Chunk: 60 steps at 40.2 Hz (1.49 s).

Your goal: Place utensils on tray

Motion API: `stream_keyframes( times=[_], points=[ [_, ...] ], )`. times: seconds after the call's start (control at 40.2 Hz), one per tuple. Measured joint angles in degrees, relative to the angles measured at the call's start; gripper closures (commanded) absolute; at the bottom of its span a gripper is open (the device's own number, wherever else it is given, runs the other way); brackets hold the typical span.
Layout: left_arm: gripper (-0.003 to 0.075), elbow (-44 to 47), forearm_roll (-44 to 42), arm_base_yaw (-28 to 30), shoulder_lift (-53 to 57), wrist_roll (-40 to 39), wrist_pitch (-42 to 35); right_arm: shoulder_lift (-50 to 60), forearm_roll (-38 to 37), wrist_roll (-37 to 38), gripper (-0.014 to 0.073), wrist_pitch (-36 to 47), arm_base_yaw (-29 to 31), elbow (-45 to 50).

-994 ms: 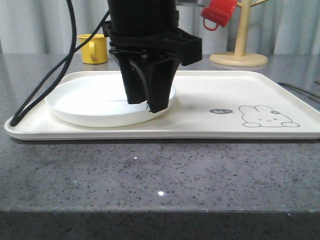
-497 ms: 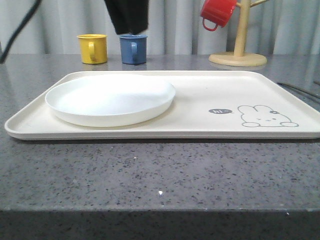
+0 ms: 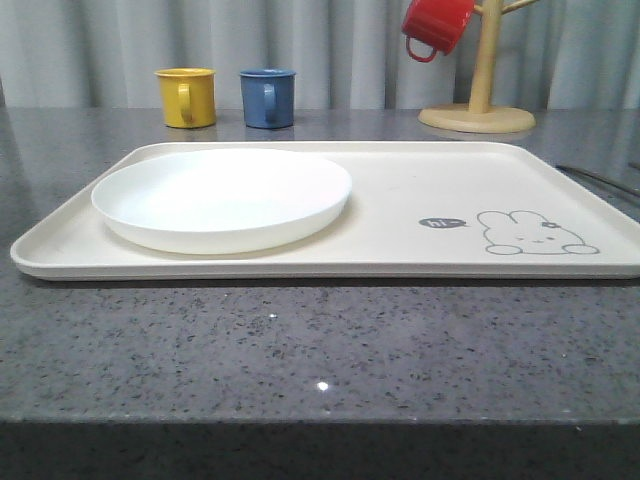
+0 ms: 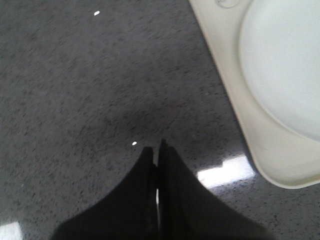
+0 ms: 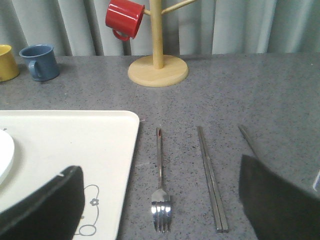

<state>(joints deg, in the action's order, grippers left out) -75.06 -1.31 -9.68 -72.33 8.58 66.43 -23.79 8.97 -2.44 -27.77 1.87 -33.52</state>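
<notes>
The cream tray lies across the table with the round white plate on its left half. My left gripper is shut with nothing in it, over the grey table just off a corner of the tray, the plate close by. Right of the tray, the fork and the pair of chopsticks lie flat on the table. My right gripper hangs open above them, the fork's tines between its fingers. Another slim metal handle runs under the right finger.
A yellow cup and a blue cup stand behind the tray. A wooden mug tree with a red cup stands at the back right. Bare grey table stretches in front of the tray.
The left arm has lifted off the plate and gone up out of the front view. The plate stays on the tray where it was.
</notes>
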Motion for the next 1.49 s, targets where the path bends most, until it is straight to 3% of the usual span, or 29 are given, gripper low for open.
stream_keyframes(
  times=[0.149, 0.323, 0.497, 0.621, 0.82, 1.491],
  points=[
    [0.0738, 12.53, 1.31, 4.82, 11.37, 0.00, -10.61, 0.00, 0.00, 0.00, -0.0052, 0.00, 0.00, 0.00],
    [0.0738, 28.01, 2.34, 4.15, 26.87, 0.55, -28.02, 0.00, 0.00, 0.00, -0.0052, 0.00, 0.00, 0.00],
    [0.0738, 42.48, 2.42, 2.47, 44.04, 1.09, -39.22, 0.00, 0.00, 0.00, -0.0052, 0.00, 0.00, 0.00],
    [0.0738, 50.04, 2.42, 2.47, 55.17, 1.13, -41.06, 0.00, 0.00, 0.00, -0.0052, 0.00, 0.00, 0.00],
    [0.0738, 53.87, 2.42, 2.47, 64.44, 1.23, -41.34, 0.00, 0.00, 0.00, -0.0052, 0.00, 0.00, 0.00],
    [0.0738, 54.14, 2.42, 2.47, 65.37, 1.35, -41.34, 0.00, 0.00, 0.00, -0.0048, 0.25, 0.00, 0.00]
  ],
)
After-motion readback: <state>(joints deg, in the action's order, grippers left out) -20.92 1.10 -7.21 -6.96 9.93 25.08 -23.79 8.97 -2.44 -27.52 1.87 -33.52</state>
